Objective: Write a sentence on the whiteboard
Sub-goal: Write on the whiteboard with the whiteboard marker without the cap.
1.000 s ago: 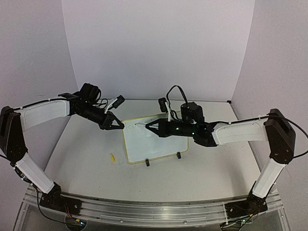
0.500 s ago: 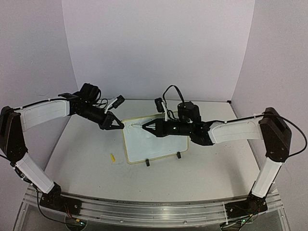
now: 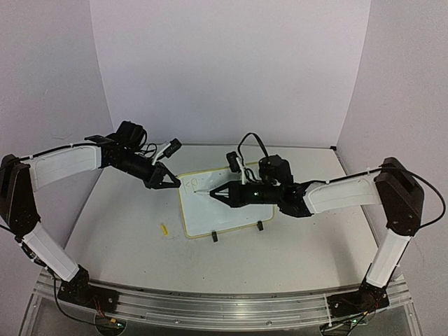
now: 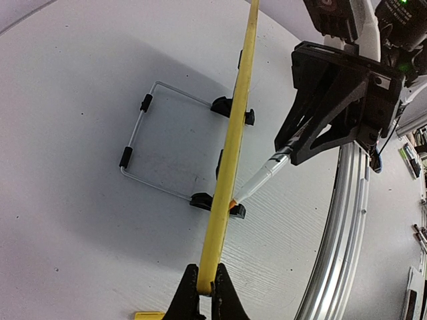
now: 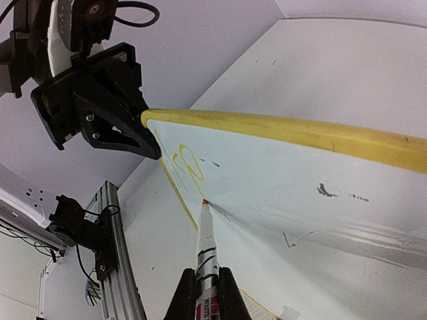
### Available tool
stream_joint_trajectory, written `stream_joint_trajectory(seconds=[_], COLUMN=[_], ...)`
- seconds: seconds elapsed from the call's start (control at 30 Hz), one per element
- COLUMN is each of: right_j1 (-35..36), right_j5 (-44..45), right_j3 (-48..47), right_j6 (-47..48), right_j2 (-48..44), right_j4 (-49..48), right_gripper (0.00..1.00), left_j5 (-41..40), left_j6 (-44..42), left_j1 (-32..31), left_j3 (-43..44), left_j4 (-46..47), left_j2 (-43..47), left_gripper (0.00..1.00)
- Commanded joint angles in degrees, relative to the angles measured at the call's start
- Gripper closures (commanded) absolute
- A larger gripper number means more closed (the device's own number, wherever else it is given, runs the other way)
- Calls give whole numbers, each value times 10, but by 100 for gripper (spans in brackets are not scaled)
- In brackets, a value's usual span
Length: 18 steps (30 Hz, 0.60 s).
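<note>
The whiteboard [image 3: 217, 213] stands tilted on two black clip feet, white with a pale yellow rim [image 4: 235, 133]. My left gripper [image 3: 175, 183] [image 4: 205, 290] is shut on the rim at the board's top left corner. My right gripper [image 3: 217, 190] [image 5: 205, 293] is shut on a white marker [image 5: 207, 247] [image 4: 261, 181]. The marker's orange tip touches the board face near its left edge. Just above the tip, in the corner, are a few yellow strokes of the sentence [image 5: 184, 162], too few to read.
A small yellow cap [image 3: 164, 229] lies on the table left of the board. A wire stand [image 4: 143, 143] props the board from behind. Black clip feet [image 3: 214, 237] sit at the board's near edge. Faint dark marks [image 5: 323, 191] dot the board face.
My right gripper has carried the marker tip down the board's left side, toward the near edge. Yellow strokes now show in the top left corner. The left arm has held still.
</note>
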<state>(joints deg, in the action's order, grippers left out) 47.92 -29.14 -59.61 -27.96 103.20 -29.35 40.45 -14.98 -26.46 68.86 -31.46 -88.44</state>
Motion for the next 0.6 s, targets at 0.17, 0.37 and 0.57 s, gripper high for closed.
stream_joint_trajectory(seconds=[0.17,0.37,0.57], right_j1=[-6,-6,-6], right_j5=[69,40,26], right_j3=[17,31,39], right_j6=[7,5,1], right_j2=[-39,-67,-87], right_j4=[-5,-23,-34], right_gripper=[100,100,100], left_j5=[-29,-30,-29], left_j6=[-17,-16,-16], left_j1=[1,1,1], left_j3=[0,0,0], left_j4=[2,2,2], left_j2=[19,20,20], left_gripper=[100,100,100])
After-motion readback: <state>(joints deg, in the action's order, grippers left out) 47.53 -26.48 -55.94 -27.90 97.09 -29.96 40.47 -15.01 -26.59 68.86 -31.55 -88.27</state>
